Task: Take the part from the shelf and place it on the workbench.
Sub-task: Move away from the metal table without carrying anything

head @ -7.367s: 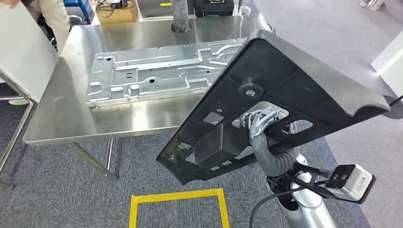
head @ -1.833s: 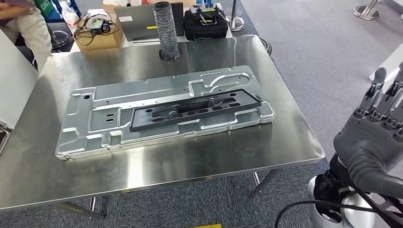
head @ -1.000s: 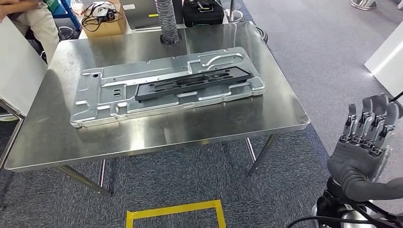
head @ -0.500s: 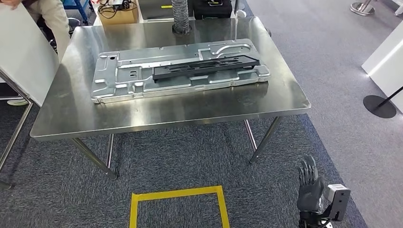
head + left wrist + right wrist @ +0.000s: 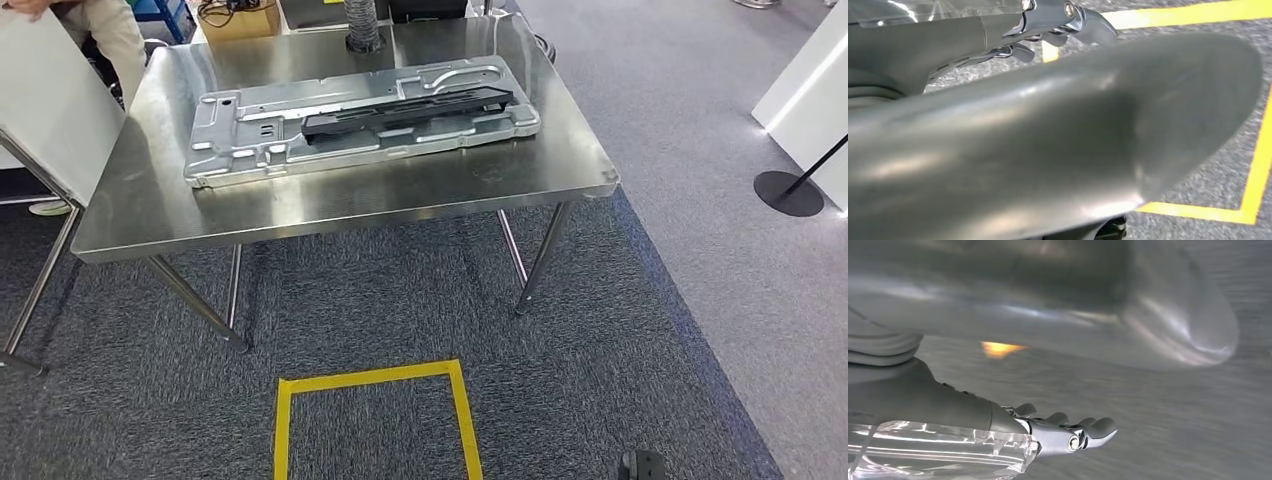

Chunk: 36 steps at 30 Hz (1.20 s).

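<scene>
The black part [image 5: 405, 110], long and flat, lies on a large stamped metal plate [image 5: 250, 140] on the steel workbench [image 5: 330, 205]. Nothing touches it. My right hand [image 5: 998, 425] hangs low beside my body over the grey carpet, fingers stretched out straight with nothing in them; its dark tip [image 5: 640, 465] peeks in at the bottom edge of the head view. In the left wrist view my left hand [image 5: 1013, 125] also hangs above the floor with straight fingers [image 5: 1068, 25] and holds nothing.
A yellow tape square [image 5: 370, 415] marks the carpet in front of the workbench. A person [image 5: 100, 30] stands at the far left behind a white board [image 5: 40, 110]. A ribbed hose [image 5: 362, 25] stands at the table's back. A black post base [image 5: 790, 192] sits at the right.
The black part left my right hand and now lies on the metal plate. My right hand has dropped from the lower right to the picture's bottom edge. The camera has backed off.
</scene>
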Tool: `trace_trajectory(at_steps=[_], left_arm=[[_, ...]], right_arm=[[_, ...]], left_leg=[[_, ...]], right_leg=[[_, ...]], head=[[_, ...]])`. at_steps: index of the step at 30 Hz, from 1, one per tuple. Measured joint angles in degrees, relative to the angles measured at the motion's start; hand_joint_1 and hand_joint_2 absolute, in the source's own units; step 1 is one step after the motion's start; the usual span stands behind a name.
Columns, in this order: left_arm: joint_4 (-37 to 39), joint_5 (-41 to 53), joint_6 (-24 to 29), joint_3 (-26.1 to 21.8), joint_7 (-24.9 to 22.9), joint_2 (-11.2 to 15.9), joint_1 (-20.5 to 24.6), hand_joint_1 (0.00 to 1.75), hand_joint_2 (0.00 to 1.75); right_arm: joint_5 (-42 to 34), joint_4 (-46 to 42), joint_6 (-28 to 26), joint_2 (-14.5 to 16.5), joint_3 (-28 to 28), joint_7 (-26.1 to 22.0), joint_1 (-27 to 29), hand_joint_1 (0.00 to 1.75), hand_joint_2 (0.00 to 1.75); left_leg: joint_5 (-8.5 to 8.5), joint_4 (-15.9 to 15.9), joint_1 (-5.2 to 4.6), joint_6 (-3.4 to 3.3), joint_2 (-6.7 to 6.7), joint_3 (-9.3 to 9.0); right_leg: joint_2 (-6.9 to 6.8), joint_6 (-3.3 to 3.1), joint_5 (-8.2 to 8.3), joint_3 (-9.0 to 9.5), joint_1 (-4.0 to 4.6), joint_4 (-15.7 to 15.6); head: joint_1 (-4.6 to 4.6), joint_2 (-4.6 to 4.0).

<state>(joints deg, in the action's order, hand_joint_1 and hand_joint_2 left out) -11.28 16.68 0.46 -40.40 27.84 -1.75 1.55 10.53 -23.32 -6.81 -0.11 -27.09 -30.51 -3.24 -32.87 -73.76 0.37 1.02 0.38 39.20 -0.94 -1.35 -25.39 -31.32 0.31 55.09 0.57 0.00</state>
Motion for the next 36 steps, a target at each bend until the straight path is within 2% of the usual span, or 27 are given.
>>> trace_trajectory(at_steps=[1, 2, 3, 5, 7, 9, 10, 11, 13, 14, 15, 16, 18, 20, 21, 22, 24, 25, 26, 28, 29, 30, 31, 32, 33, 34, 36], left_arm=[[0.0, 0.2, 0.0, 0.0, 0.1, 0.0, 0.0, 0.0, 0.0], [0.0, 0.3, -0.1, -0.1, 0.2, 0.0, 0.0, 0.0, 0.0], [0.0, 0.5, -0.2, -0.1, 0.3, 0.0, 0.1, 0.0, 0.0], [0.0, 1.0, -0.4, -0.2, 0.5, 0.1, 0.4, 0.0, 0.0], [0.0, 1.3, -0.5, -0.3, 0.7, 0.2, 0.7, 0.0, 0.0], [0.0, 1.5, -0.6, -0.4, 0.8, 0.2, 0.7, 0.0, 0.0], [0.0, 1.6, -0.6, -0.5, 0.8, 0.2, 0.7, 0.0, 0.0], [0.0, 1.7, -0.6, -0.6, 0.8, 0.2, 0.7, 0.0, 0.0], [0.0, 2.0, -0.6, -0.7, 0.8, 0.2, 0.7, 0.0, 0.0], [0.0, 2.1, -0.6, -0.7, 0.8, 0.2, 0.7, 0.0, 0.0], [0.0, 2.2, -0.6, -0.7, 0.8, 0.2, 0.7, 0.0, 0.0], [0.0, 2.3, -0.6, -0.7, 0.8, 0.2, 0.7, 0.0, 0.0], [0.0, 2.5, -0.6, -0.8, 0.8, 0.2, 0.7, 0.0, 0.0], [0.0, 2.5, -0.6, -0.8, 0.8, 0.2, 0.8, 0.0, 0.0], [0.0, 2.6, -0.6, -0.8, 0.8, 0.2, 0.8, 0.0, 0.0], [0.0, 2.6, -0.6, -0.8, 0.8, 0.3, 0.8, 0.0, 0.0], [0.0, 2.7, -0.6, -0.8, 0.8, 0.3, 0.7, 0.0, 0.0], [0.0, 2.8, -0.6, -0.8, 0.8, 0.3, 0.6, 0.0, 0.0], [0.0, 2.9, -0.6, -0.8, 0.8, 0.3, 0.5, 0.0, 0.0], [0.0, 3.0, -0.6, -0.8, 0.8, 0.2, 0.3, 0.0, 0.0], [0.0, 3.1, -0.7, -0.8, 0.8, 0.2, 0.3, 0.0, 0.0], [0.0, 3.1, -0.6, -0.8, 0.7, 0.2, 0.3, 0.0, 0.0], [0.0, 3.1, -0.6, -0.9, 0.6, 0.2, 0.3, 0.0, 0.0], [0.0, 3.1, -0.5, -0.9, 0.5, 0.2, 0.3, 0.0, 0.0], [0.0, 3.1, -0.5, -0.9, 0.4, 0.2, 0.3, 0.0, 0.0], [0.0, 3.1, -0.5, -0.9, 0.2, 0.2, 0.4, 0.0, 0.0], [0.0, 3.1, -0.4, -0.9, -0.2, 0.3, 0.7, 0.0, 0.0]], right_arm=[[0.7, 1.6, -0.1, -0.1, 0.0, 1.5, 0.1, 0.0, 0.0], [1.6, 3.0, -0.3, -0.1, 0.0, 3.2, 0.2, 0.0, 0.0], [2.6, 4.1, -0.3, -0.1, 0.1, 5.1, 0.3, 0.0, 0.0], [4.7, 6.1, -0.1, -0.1, 0.6, 9.9, 0.4, 0.0, 0.0], [6.4, 7.7, 0.3, -0.1, 1.3, 14.2, 0.6, 0.0, 0.0], [7.2, 8.9, 0.7, -0.1, 1.9, 16.6, 0.8, 0.0, 0.0], [7.4, 9.3, 0.9, -0.1, 2.1, 17.4, 0.9, 0.0, 0.0], [7.6, 9.7, 1.2, -0.1, 2.4, 18.2, 1.1, 0.0, 0.0], [7.7, 10.3, 1.7, 0.0, 2.7, 19.1, 1.2, 0.0, 0.0], [7.7, 10.5, 1.9, 0.0, 2.9, 19.3, 1.2, 0.0, 0.0], [7.7, 10.7, 2.2, 0.0, 3.0, 19.4, 1.2, 0.0, 0.0], [7.7, 10.8, 2.4, 0.0, 3.1, 19.5, 1.2, 0.0, 0.0], [7.7, 10.9, 2.8, 0.0, 3.3, 19.5, 1.1, 0.0, 0.0], [7.7, 11.0, 3.0, 0.0, 3.5, 19.4, 0.9, 0.0, 0.0], [7.7, 11.0, 3.2, 0.0, 3.5, 19.3, 0.7, 0.0, 0.0], [7.7, 11.0, 3.4, 0.0, 3.5, 19.2, 0.6, 0.0, 0.0], [7.8, 11.3, 3.8, 0.0, 3.6, 19.1, 0.7, 0.0, 0.0], [7.8, 11.4, 3.8, 0.0, 3.6, 19.0, 0.7, 0.0, 0.0], [7.9, 11.4, 3.8, 0.0, 3.6, 19.0, 0.7, 0.0, 0.0], [8.1, 11.5, 3.8, 0.0, 3.7, 19.0, 0.9, 0.0, 0.0], [8.2, 11.5, 3.8, 0.0, 3.7, 19.0, 1.0, 0.0, 0.0], [8.2, 11.6, 3.8, 0.0, 3.8, 19.0, 1.0, 0.0, 0.0], [8.3, 11.6, 3.8, 0.0, 3.8, 19.0, 1.0, 0.0, 0.0], [8.3, 11.6, 3.8, 0.1, 3.8, 19.0, 1.0, 0.0, 0.0], [8.3, 11.6, 3.9, 0.1, 3.8, 19.0, 1.0, 0.0, 0.0], [8.3, 11.6, 4.0, 0.1, 3.8, 19.0, 1.1, 0.0, 0.0], [8.2, 11.6, 4.3, 0.2, 3.8, 18.9, 1.0, 0.0, 0.0]], left_leg=[[1.51, 0.3, -0.03, -0.12, 0.0, -1.58], [3.17, 2.5, -0.11, -0.37, -0.01, -4.12], [3.74, 6.3, -0.25, -0.75, -0.02, -7.36], [2.28, 14.6, -0.62, -1.45, -0.02, -13.17], [1.07, 18.4, -0.93, -2.02, 0.02, -14.97], [2.35, 18.8, -0.77, -2.72, 0.19, -14.1], [3.24, 19.1, -0.64, -3.07, 0.3, -13.48], [4.17, 19.3, -0.5, -3.34, 0.4, -12.69], [5.75, 19.2, -0.51, -3.52, 0.46, -10.76], [6.49, 19.0, -0.49, -3.43, 0.47, -9.71], [7.2, 18.8, -0.45, -3.28, 0.48, -8.62], [7.85, 18.5, -0.38, -3.08, 0.48, -7.51], [9.0, 17.6, -0.23, -2.58, 0.47, -5.34], [9.86, 16.6, -0.27, -1.89, 0.45, -3.79], [10.34, 16.3, -0.28, -1.49, 0.46, -3.38], [10.89, 16.2, -0.24, -1.07, 0.49, -3.1], [11.47, 16.3, 0.08, -0.28, 0.43, -2.56], [10.22, 15.4, 0.21, 0.01, 0.34, -2.07], [7.81, 13.5, 0.32, 0.23, 0.25, -1.38], [1.69, 6.6, 0.4, 0.53, 0.18, 0.26], [0.07, 2.9, 0.4, 0.61, 0.18, 0.87], [0.03, 0.1, 0.39, 0.6, 0.17, 0.98], [1.2, -1.0, 0.35, 0.49, 0.16, 0.33], [2.92, -0.1, 0.3, 0.26, 0.15, -1.32], [4.24, 3.1, 0.2, -0.09, 0.14, -4.12], [4.48, 7.5, 0.02, -0.53, 0.14, -7.6], [2.9, 15.8, -0.29, -1.2, 0.18, -13.11]], right_leg=[[-0.02, 0.04, 0.56, -1.18, 0.08, 0.5], [-0.01, 0.1, 1.04, -2.29, 0.13, 1.0], [0.0, 0.19, 1.47, -3.2, 0.13, 1.5], [0.0, 0.61, 2.29, -4.26, 0.17, 2.2], [-0.07, 1.27, 3.33, -4.57, 0.05, 2.2], [0.07, 1.96, 3.31, -5.01, -0.15, 2.4], [0.24, 2.28, 1.69, -5.5, -0.25, 3.4], [0.42, 2.61, -1.08, -6.22, -0.41, 5.5], [0.62, 3.24, -7.26, -7.82, -0.82, 12.6], [0.65, 3.55, -8.69, -8.21, -1.03, 16.0], [0.66, 3.81, -8.52, -7.99, -1.25, 18.2], [0.66, 4.03, -7.11, -6.9, -1.49, 18.6], [0.66, 4.33, -4.34, -1.7, -1.96, 13.6], [0.73, 4.1, -5.27, 5.05, -2.03, 4.7], [0.78, 3.69, -6.25, 7.07, -1.89, 1.6], [0.82, 3.13, -6.74, 7.84, -1.6, 0.0], [0.63, 1.95, -5.89, 6.89, -1.41, -0.2], [0.48, 1.42, -5.19, 6.21, -1.39, -0.2], [0.34, 0.97, -4.5, 5.41, -1.42, -0.3], [0.26, 0.41, -3.25, 3.69, -1.14, -0.2], [0.26, 0.3, -2.66, 2.8, -0.94, -0.2], [0.25, 0.25, -2.05, 1.91, -0.75, -0.1], [0.26, 0.26, -1.52, 1.07, -0.6, 0.1], [0.27, 0.3, -1.06, 0.31, -0.49, 0.3], [0.28, 0.39, -0.69, -0.3, -0.42, 0.6], [0.29, 0.52, -0.4, -0.74, -0.31, 0.9], [0.22, 1.01, 0.14, -1.27, -0.12, 1.3]], head=[[-0.01, -0.01], [0.0, 0.0], [0.02, 0.0], [-0.03, 0.0], [-0.05, 0.01], [0.07, 0.0], [0.01, 0.0], [-0.04, 0.0], [-0.19, -0.01], [-0.22, 0.0], [-0.25, 0.0], [-0.31, 0.01], [-0.36, 0.01], [-0.37, 0.01], [-0.38, 0.01], [-0.37, 0.0], [-0.37, 0.0], [-0.3, 0.0], [-0.18, 0.01], [0.07, 0.0], [0.14, 0.0], [0.13, -0.01], [0.15, -0.01], [0.14, 0.0], [0.15, 0.0], [0.15, 0.0], [0.12, -0.01]])
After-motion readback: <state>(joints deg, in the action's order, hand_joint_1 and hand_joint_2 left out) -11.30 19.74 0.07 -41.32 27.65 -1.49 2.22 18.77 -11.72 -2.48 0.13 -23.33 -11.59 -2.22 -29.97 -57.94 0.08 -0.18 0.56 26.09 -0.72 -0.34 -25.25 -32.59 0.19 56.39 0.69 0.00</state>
